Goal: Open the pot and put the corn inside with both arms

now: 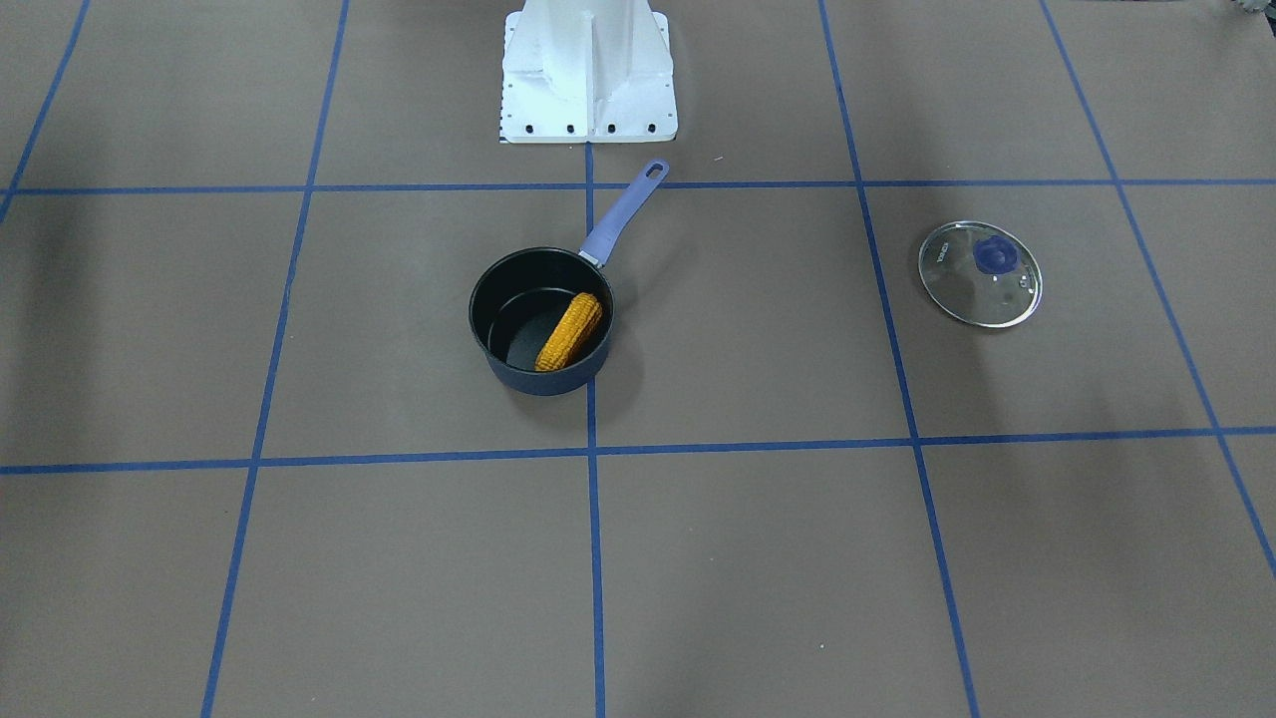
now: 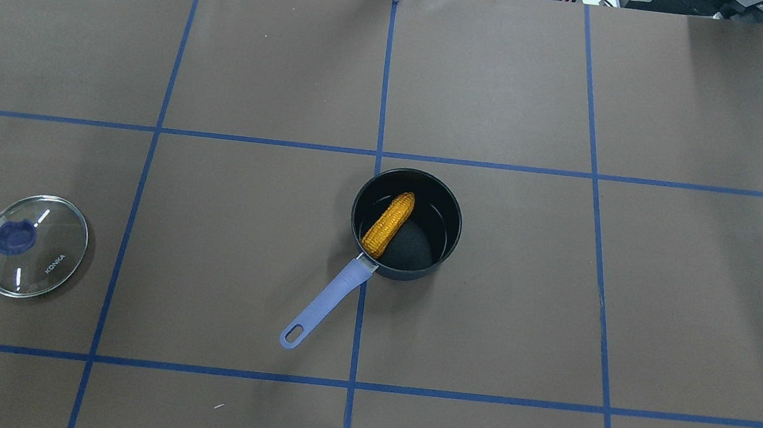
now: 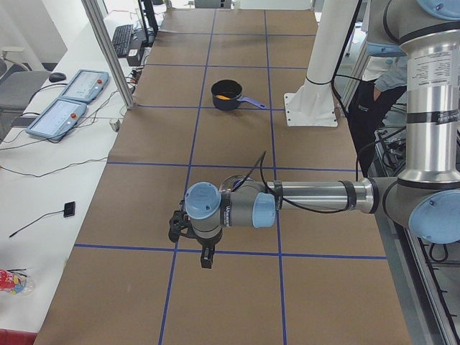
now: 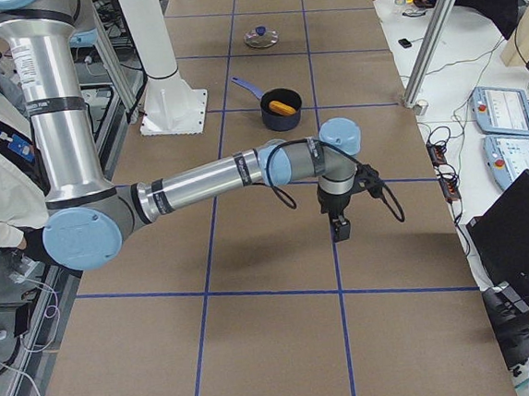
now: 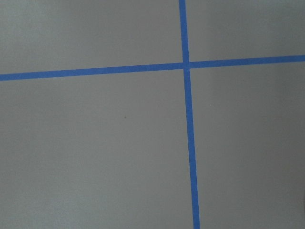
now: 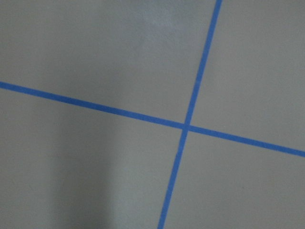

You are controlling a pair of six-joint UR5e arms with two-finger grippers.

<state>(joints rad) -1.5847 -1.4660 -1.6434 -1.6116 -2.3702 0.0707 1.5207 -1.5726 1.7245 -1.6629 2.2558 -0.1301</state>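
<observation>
Corn (image 1: 569, 332) lies slantwise inside the open dark saucepan (image 1: 543, 384), front-facing; its glass lid (image 1: 980, 274) rests on the tabletop (image 1: 299, 598), well apart. Overhead, one cob end sits by the purple handle (image 2: 326, 304). Side views: left gripper (image 3: 206, 259) and right gripper (image 4: 339, 228) hang above the tabletop; fingers' state I cannot tell.

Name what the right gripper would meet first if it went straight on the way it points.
Pointing down, the right gripper would probably meet the table first, near a tape crossing.
</observation>
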